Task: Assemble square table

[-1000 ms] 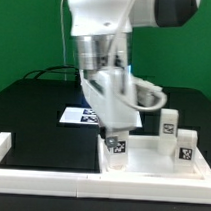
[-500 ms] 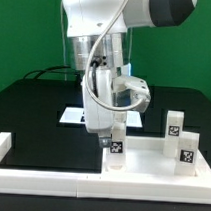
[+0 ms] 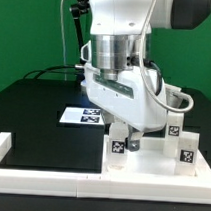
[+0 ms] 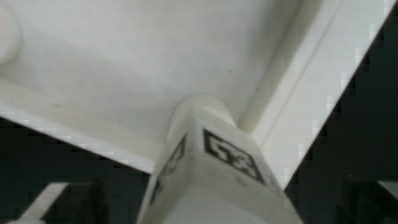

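The square table's white top (image 3: pixel 156 156) lies at the exterior view's right front, rim up. One white tagged leg (image 3: pixel 118 144) stands upright in its near left corner. My gripper (image 3: pixel 122 144) hangs straddling that leg, jaws open, with one dark finger (image 3: pixel 135 143) showing beside it. Two more tagged legs (image 3: pixel 175 123) (image 3: pixel 187 148) stand at the top's right side. In the wrist view the leg (image 4: pixel 222 160) rises between my fingers (image 4: pixel 39 206) with dark gaps on both sides, above the top's inner face (image 4: pixel 143 70) and its rim (image 4: pixel 295 70); my gripper (image 4: pixel 214 216) is not touching it.
The marker board (image 3: pixel 81 115) lies flat on the black table behind the arm. A long white rail (image 3: pixel 50 178) runs along the front edge, with an upturned end (image 3: pixel 1 144) at the exterior view's left. Cables trail at the back left.
The jaws were shut on the leg and have spread apart, leaving it standing in the corner. The wrist has turned and the arm's body has shifted toward the exterior view's right.
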Controlling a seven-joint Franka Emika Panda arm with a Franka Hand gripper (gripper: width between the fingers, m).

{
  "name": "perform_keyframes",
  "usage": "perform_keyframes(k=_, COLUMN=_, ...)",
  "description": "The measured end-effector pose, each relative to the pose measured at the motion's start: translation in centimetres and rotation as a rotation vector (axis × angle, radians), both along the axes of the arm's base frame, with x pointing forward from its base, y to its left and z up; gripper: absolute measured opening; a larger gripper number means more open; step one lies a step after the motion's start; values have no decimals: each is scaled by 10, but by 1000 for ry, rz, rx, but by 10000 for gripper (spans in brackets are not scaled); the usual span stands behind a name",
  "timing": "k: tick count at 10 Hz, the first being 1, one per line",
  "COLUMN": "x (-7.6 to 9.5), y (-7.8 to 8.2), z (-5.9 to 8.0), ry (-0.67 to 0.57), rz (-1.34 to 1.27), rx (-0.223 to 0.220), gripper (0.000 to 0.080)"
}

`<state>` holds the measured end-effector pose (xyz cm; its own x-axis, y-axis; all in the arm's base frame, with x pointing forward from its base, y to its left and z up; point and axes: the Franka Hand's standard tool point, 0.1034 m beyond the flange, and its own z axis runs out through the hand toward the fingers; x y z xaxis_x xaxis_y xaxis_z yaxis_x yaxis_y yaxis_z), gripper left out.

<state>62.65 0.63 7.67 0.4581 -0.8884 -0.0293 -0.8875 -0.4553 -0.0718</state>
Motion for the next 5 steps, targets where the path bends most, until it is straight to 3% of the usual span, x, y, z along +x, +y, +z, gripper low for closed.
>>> perform_keyframes(k=3, x=1, y=-5, z=0, ry=-23, rz=371, rx=-34, gripper=649)
perform_keyframes(k=5, x=2, y=1, z=-1, ry=-42, rz=600, rx=-72, gripper=649)
